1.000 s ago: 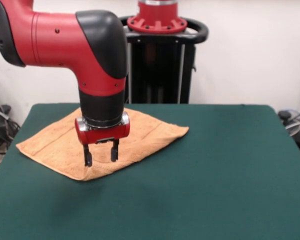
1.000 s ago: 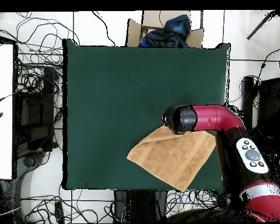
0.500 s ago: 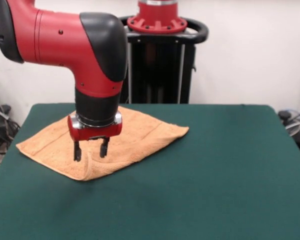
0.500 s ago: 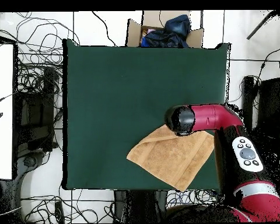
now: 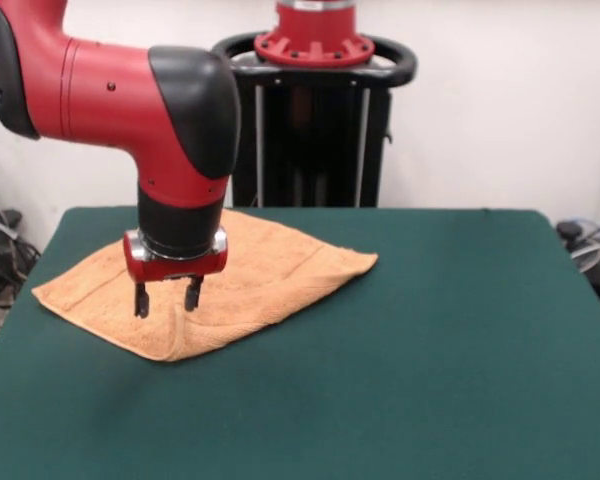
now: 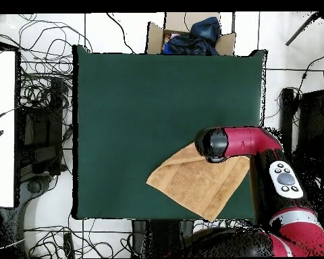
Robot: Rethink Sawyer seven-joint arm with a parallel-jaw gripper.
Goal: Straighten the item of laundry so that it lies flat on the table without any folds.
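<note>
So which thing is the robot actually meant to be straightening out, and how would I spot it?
Look at the big dark green table, then at the corner beneath the red arm's gripper. There lies a peach terry towel, set cornerwise with a woven stripe near its end. It is the only pale, soft thing on the green surface.

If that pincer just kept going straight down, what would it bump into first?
Most likely the peach terry-cloth towel: the open pincer points straight down over it, seemingly just above the cloth, with nothing between.
</note>
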